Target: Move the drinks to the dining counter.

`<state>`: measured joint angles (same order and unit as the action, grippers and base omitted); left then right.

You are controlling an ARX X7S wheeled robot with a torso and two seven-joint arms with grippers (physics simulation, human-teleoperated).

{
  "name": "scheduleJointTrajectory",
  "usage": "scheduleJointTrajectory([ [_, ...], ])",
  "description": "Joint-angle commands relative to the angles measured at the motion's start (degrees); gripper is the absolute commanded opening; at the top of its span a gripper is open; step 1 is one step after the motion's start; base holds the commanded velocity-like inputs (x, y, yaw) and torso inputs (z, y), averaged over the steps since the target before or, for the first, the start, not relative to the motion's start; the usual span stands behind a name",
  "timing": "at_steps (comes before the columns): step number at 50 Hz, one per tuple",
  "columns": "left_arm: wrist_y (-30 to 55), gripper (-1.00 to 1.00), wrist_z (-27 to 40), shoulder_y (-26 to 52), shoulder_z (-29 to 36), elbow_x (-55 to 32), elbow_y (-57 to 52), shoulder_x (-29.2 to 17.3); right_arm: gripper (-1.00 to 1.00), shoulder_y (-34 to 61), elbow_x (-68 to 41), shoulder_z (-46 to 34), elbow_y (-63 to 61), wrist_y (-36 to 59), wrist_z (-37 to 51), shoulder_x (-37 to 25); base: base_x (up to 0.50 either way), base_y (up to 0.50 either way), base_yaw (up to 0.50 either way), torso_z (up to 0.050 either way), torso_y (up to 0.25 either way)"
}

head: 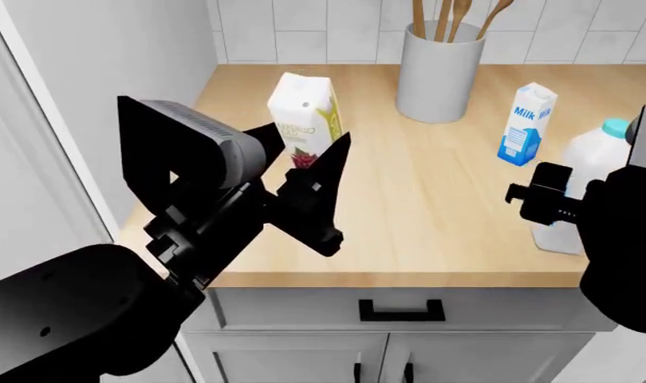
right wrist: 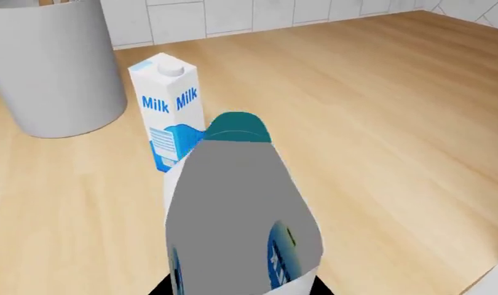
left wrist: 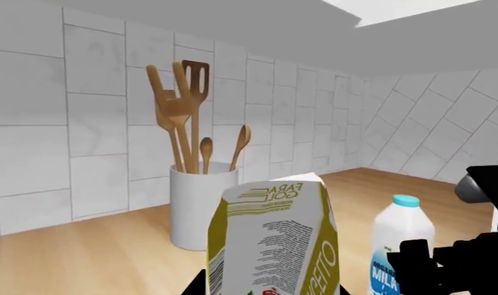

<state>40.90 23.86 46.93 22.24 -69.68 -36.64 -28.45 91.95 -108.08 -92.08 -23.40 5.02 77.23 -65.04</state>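
The small white and yellow-green carton with the raspberry picture (head: pixel 301 116) stands near the worktop's left edge. My left gripper (head: pixel 307 157) is shut on its lower part, with black fingers against both sides of the carton (left wrist: pixel 273 239). The tall white bottle with a teal cap (head: pixel 597 175) is at the right, and my right gripper (head: pixel 562 201) is shut on it. The bottle (right wrist: pixel 241 203) is in the middle of the right wrist view. The white-and-blue Milk carton (head: pixel 525 124) stands free behind the bottle. The dining counter is out of view.
A grey-white pot of wooden utensils (head: pixel 440 68) stands against the tiled back wall. The light-wood worktop (head: pixel 430 223) ends over white drawers with a black handle (head: pixel 401 309). A tall pale panel (head: pixel 89 96) borders the worktop's left side.
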Motion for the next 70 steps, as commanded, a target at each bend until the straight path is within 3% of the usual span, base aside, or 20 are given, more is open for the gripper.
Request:
scheduleJointTrajectory([
  [1,-0.94,-1.0,0.28,-0.42,-0.77,0.0,-0.34,-0.22,-1.0,-1.07,0.75,-0.31,0.97,0.6,-2.69,1.26,0.0,0.0,0.0,0.0,0.0],
  [17,-1.16,-1.0,0.9,-0.52,-0.95,-0.49,-0.76,-0.59,-1.0,-0.58,8.02,3.23,-8.03,-4.98,-8.97,-1.62,0.0,0.0,0.0,0.0,0.0],
  [19,-1.19,-1.0,1.76,-0.51,-1.38,-1.4,-1.94,-0.77,-1.0,-1.25,12.19,4.54,-12.02,-8.73,-14.64,-2.56,0.0,0.0,0.0,0.0,0.005],
  [22,-0.75,-1.0,1.77,-0.24,-1.01,-1.59,-2.48,-1.01,-1.0,2.67,13.04,3.58,-13.52,-0.38,-9.38,-1.36,0.0,0.0,0.0,0.005,0.0],
  [31,-0.92,-1.0,1.83,-0.13,-1.32,-1.89,-2.45,-1.46,-1.0,3.2,16.68,4.39,-14.85,-0.87,-7.48,-0.28,0.0,0.0,0.0,0.0,0.002],
  [43,-1.37,-1.0,2.44,0.12,-2.02,-2.68,-2.89,-1.83,-1.0,3.69,16.59,5.03,-15.11,-0.67,-7.58,0.78,-0.48,0.02,0.0,0.0,0.001],
  [51,-1.25,-1.0,6.81,1.58,-3.67,1.44,-8.97,-4.31,-1.0,4.79,16.95,5.34,-17.54,0.78,-7.22,1.42,-0.5,0.04,0.0,0.001,0.0],
  [58,-2.08,-1.0,11.76,1.93,-9.29,-6.94,-11.84,-8.92,-1.0,6.97,16.17,5.8,-18.56,3.13,-5.63,3.83,-0.5,0.16,0.0,0.001,0.0],
  [70,-3.9,-1.0,13.41,0.57,-15.75,-9.93,-12.84,-15.69,-1.0,8.22,16.51,6.13,-17.72,4.75,-5.44,6.2,-0.42,0.41,0.0,0.001,0.0],
])
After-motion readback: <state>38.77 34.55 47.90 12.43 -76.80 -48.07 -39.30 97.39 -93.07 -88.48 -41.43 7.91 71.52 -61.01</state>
